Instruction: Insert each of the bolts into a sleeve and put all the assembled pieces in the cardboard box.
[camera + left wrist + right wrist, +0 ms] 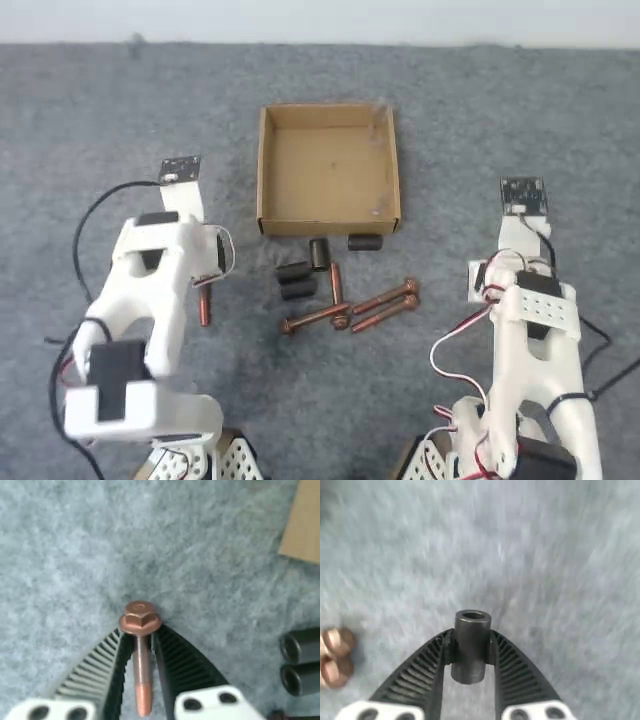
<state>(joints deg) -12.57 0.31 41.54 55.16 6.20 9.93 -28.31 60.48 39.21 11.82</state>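
My left gripper [141, 633] is shut on a copper bolt [140, 652], hex head beyond the fingertips and thread pointing back toward the wrist. In the high view that bolt [204, 303] hangs under the left arm, left of the pile. My right gripper [471, 638] is shut on a black sleeve [471, 646], its open bore facing away from the wrist, above the carpet right of the pile. The cardboard box [328, 172] sits at the back centre with nothing in it. In front of it lie several black sleeves [296, 280] and several copper bolts [384, 303].
Grey carpet covers the whole table. Two loose sleeves [301, 662] and a corner of the box [303, 526] lie near the left gripper. Two bolt heads [336, 656] lie beside the right gripper. Cables trail from both arms.
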